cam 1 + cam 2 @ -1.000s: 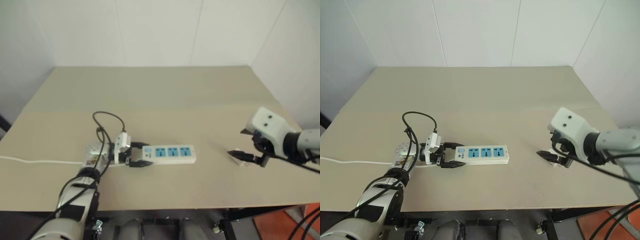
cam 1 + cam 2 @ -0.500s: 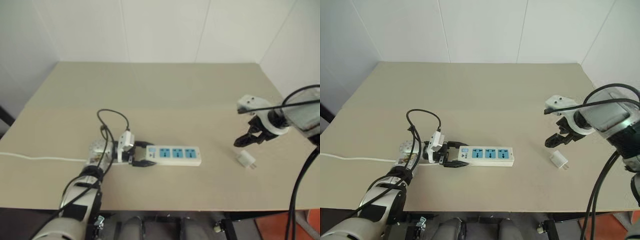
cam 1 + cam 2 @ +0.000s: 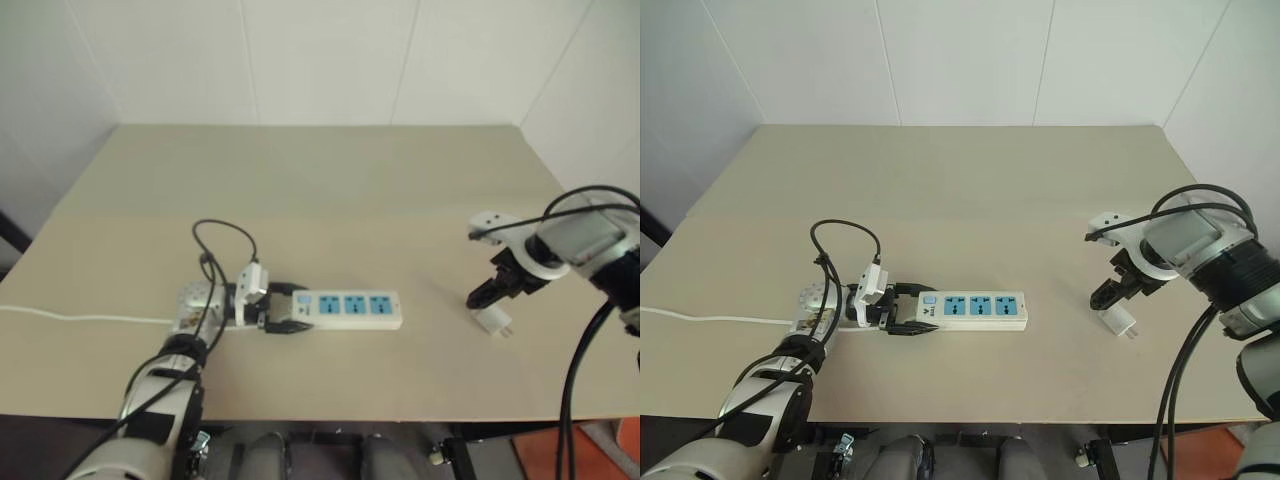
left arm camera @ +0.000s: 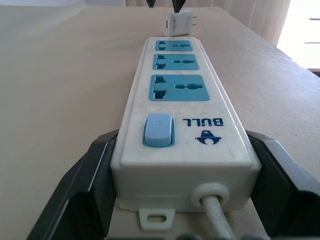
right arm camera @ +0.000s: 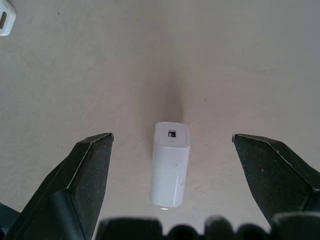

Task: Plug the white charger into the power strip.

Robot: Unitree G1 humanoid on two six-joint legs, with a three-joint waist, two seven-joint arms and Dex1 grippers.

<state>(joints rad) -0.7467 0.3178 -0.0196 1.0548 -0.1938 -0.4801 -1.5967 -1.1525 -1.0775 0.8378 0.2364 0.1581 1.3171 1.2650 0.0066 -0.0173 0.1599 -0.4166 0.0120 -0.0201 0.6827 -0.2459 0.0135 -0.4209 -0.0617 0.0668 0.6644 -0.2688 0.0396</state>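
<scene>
Lying on its side on the tan table [image 3: 970, 190], the white charger [image 3: 1120, 323] sits toward four o'clock in the head view, well apart from the power strip [image 3: 975, 311], which is just below the centre at about six o'clock. The right gripper [image 3: 1110, 297] points down just above the charger with its black fingers [image 5: 85, 175] spread wide on either side, touching nothing. The left gripper [image 3: 908, 311] reaches in level from nine o'clock, its fingers [image 4: 85, 185] clasping the switch end of the strip on both sides. The strip's thin white cord [image 3: 710, 320] trails off toward nine o'clock.
</scene>
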